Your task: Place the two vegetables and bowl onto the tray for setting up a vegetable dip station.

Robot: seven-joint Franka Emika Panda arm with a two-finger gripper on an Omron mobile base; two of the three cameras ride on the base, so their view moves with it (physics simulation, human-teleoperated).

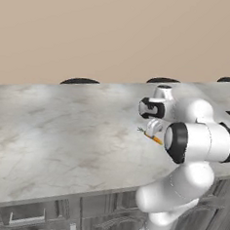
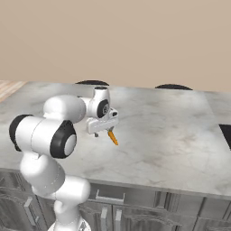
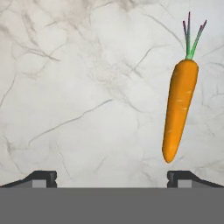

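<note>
The gripper (image 3: 111,177) hangs spread wide and empty just above the marble counter (image 1: 62,132). The carrot (image 3: 178,111) lies flat below it, off toward one fingertip rather than centred between the two, its long axis running away from the hand, across the line between the fingertips. It is slim, orange, with a small green top at its far end.

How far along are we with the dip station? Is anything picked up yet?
Nothing looks done or picked up yet. The carrot lies loose on the marble counter. In hand: the pincer hovers open over it, the carrot off toward one fingertip rather than centered. Left: grasp the carrot and carry it to the tray, then the other vegetable and the bowl.
</note>
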